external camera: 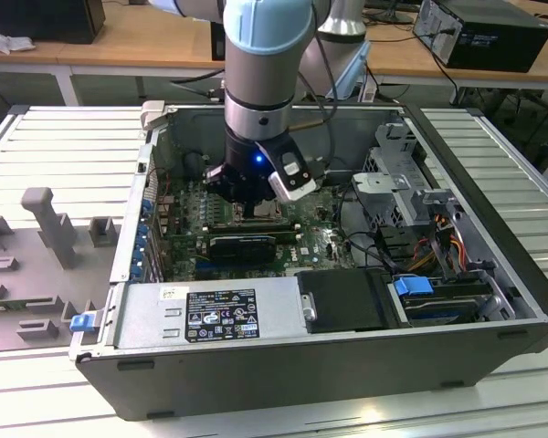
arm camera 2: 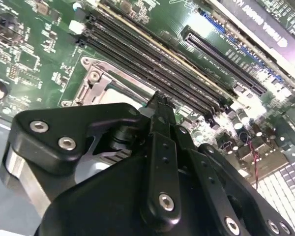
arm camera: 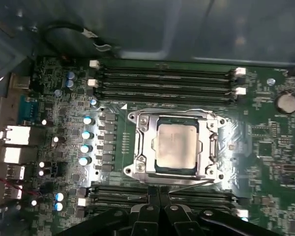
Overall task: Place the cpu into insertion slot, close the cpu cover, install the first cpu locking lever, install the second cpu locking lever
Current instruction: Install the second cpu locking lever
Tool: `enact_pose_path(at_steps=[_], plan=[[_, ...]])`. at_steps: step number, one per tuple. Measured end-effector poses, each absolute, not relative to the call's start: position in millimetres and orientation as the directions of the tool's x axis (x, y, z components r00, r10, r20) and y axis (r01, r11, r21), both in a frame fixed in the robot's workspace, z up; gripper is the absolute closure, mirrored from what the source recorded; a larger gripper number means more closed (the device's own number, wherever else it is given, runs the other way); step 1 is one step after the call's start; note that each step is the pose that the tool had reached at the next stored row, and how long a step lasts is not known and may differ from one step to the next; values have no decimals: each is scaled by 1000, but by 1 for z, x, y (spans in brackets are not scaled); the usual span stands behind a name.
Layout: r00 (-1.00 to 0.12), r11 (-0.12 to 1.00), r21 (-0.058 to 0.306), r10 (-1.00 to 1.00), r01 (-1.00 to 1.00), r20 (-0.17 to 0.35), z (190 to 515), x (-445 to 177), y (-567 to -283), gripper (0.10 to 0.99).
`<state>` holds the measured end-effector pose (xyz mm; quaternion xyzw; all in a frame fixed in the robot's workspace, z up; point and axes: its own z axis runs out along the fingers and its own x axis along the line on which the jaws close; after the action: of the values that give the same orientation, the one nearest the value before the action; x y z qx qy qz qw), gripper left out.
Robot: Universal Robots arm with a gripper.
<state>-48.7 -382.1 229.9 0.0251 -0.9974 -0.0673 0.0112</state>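
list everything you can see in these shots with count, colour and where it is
computer case: one, grey, lying open on the slatted table
motherboard: one, green, on the case floor
cpu: one, silver-grey, seated in the insertion slot
cpu cover: one, dull metal, closed flat around the cpu
memory slots: two banks, long and black, one on either side of the socket
power supply: one, grey with a black label, along the case's near edge
drive clips: blue, toward the exterior view's right in the case
grey fixtures: several, on the table at the exterior view's left
robot arm: one, grey with pale blue joints, reaching down into the case
gripper: one, black, just beside the socket
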Motion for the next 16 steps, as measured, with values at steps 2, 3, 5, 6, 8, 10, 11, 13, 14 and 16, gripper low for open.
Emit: enact_pose_path(at_steps=[2, 3, 5, 6, 8, 10, 11, 13, 14, 16], plan=[[-998, 990, 135, -52, -49, 19, 225, -50, -382, 980], [-998, 990, 136, -53, -50, 19, 224, -50, -382, 980], [-998, 989, 138, -55, -52, 19, 218, -52, -382, 980], [-998, 988, 142, -56, -53, 18, 215, -55, -383, 980], [-998, 987, 152, -56, -53, 17, 214, -61, -384, 980], [-998, 983, 174, -57, -53, 14, 213, -63, -390, 980], [-998, 982, 179, -57, -53, 14, 213, -63, -392, 980], [-998, 979, 195, -57, -54, 13, 212, -63, -397, 980], [-998, 977, 207, -58, -54, 12, 211, -63, -400, 980], [-998, 969, 240, -59, -55, 9, 210, -68, -405, 980]])
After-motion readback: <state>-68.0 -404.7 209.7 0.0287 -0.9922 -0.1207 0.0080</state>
